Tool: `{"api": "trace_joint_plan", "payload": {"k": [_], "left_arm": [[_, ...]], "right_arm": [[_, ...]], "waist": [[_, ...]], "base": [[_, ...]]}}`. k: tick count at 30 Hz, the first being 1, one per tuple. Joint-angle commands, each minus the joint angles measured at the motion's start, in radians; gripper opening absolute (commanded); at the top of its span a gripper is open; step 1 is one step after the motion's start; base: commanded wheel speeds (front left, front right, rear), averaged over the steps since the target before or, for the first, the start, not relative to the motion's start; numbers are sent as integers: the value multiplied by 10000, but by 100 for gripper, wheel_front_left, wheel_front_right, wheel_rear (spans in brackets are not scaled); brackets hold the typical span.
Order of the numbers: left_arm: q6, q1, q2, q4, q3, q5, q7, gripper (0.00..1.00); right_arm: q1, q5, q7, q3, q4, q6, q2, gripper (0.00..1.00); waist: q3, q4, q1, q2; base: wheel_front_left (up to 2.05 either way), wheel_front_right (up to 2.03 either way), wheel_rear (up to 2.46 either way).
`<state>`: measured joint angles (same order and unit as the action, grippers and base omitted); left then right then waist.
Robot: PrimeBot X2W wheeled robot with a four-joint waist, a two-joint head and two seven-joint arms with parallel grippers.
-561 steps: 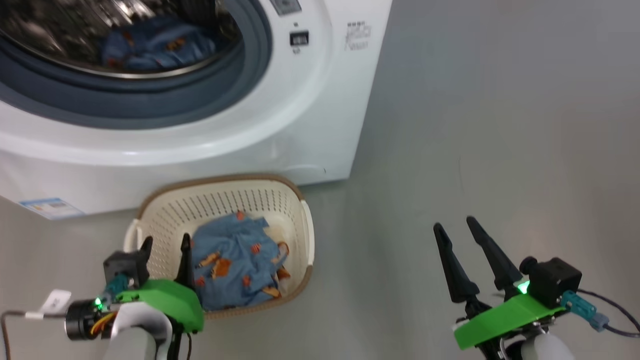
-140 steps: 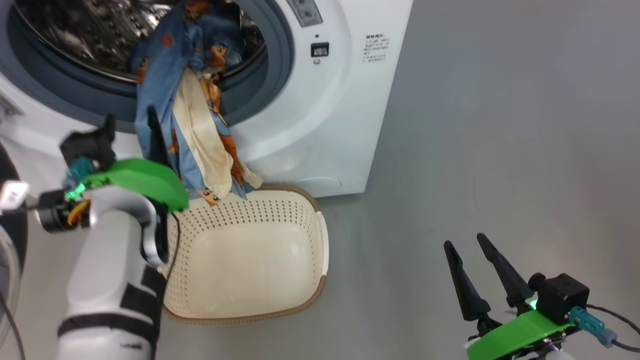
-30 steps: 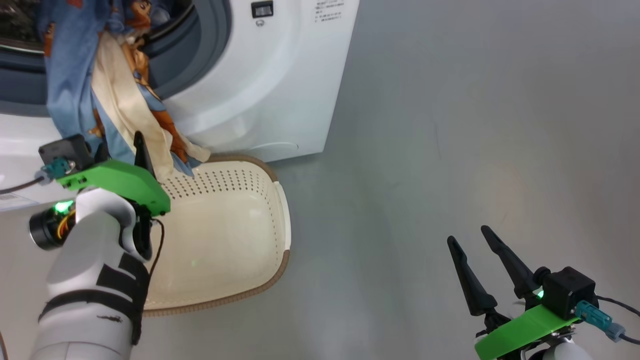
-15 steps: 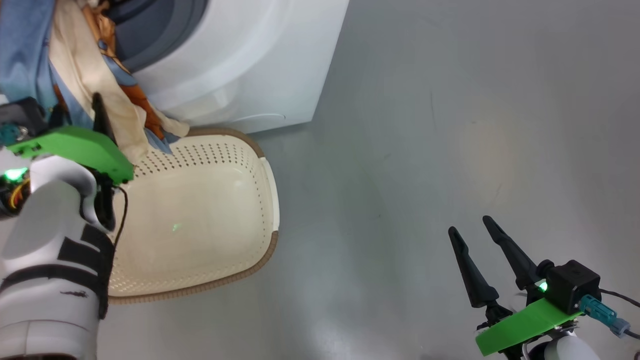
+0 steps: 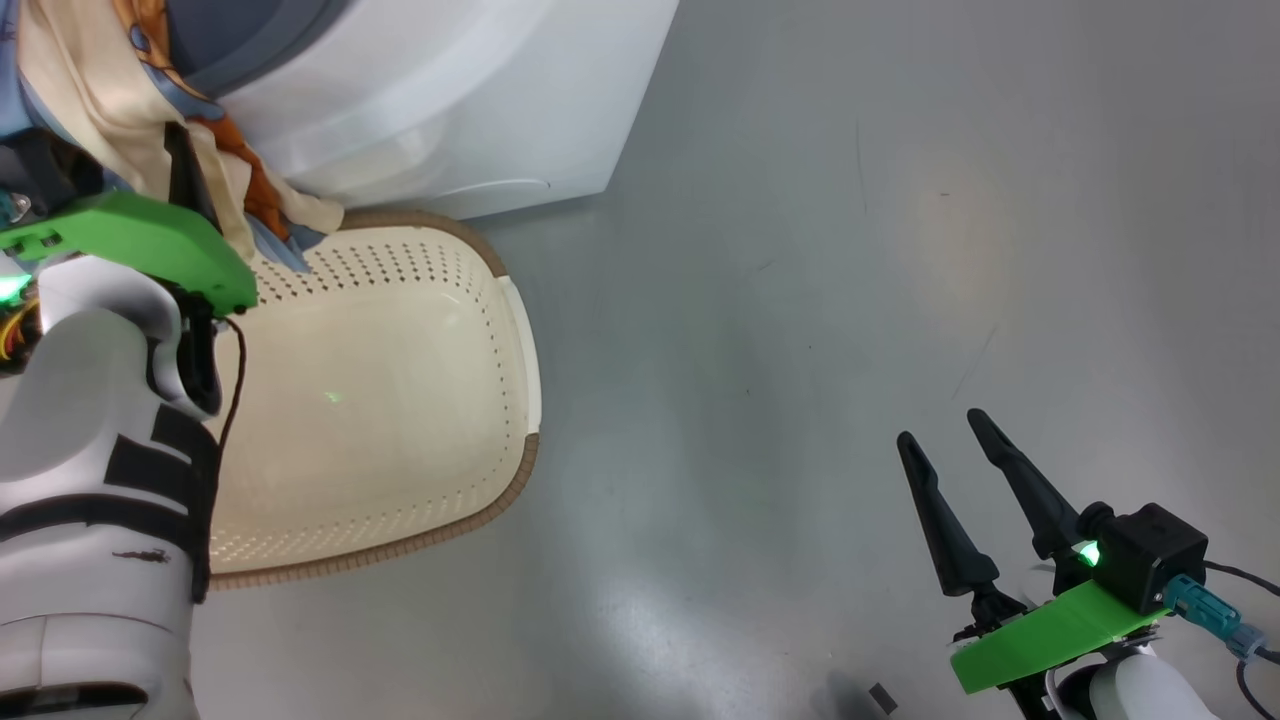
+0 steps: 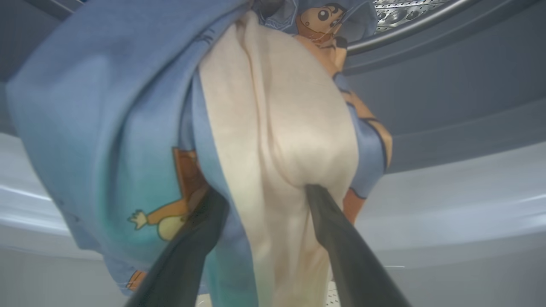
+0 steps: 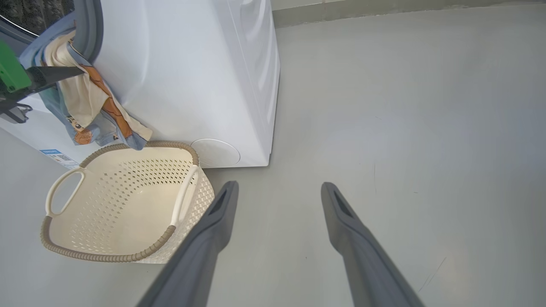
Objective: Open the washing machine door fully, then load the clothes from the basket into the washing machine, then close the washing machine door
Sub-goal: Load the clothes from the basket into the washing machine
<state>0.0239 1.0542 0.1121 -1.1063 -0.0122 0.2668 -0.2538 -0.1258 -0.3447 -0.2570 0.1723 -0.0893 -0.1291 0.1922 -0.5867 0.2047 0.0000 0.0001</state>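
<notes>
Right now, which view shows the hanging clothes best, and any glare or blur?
Left wrist view: the clothes are close and soft, green-tinted low down. Head view: pale glare on the floor, a green glint in the basket. Right wrist view: sharpest, evenly lit.

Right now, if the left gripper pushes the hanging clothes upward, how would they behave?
The clothes would probably fold and sag, not move as one piece: they drape limply from the washing machine. They seem light, hanging in soft folds. A loose end may slide toward the basket.
</notes>
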Motion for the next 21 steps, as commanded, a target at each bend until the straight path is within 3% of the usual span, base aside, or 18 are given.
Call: {"api": "trace_joint_plan", "payload": {"k": [1,7,8,9,11,21], "left_arm": [[97,222,471,482,-220,-103,-80,100],[342,227,487,1201,-486,-355,-80,97],[358,213,478,1328,-560,-374,-80,66],[352,189,457,1423,-622,-396,-80,42],[328,124,402,1588,-735,-446,-80,0],[92,-672,73,2428,-1377,-614,-80,0]], "right_arm": [[97,68,-48,138,226,-16,92,100],[102,66,-48,123,264,-16,106,100],[102,71,-48,115,264,-16,111,100],[103,78,-48,106,261,-16,114,100],[112,85,-48,93,250,-16,116,100],[226,66,-48,97,178,-16,61,100]], "waist": [[-63,14,0,-1],[-159,24,0,-1],[-168,16,0,-1],[-168,4,0,-1],[-143,-27,0,-1],[242,-318,0,-1]], "base": [[0,0,0],[0,0,0],[0,0,0],[0,0,0],[0,0,0],[0,0,0]]}}
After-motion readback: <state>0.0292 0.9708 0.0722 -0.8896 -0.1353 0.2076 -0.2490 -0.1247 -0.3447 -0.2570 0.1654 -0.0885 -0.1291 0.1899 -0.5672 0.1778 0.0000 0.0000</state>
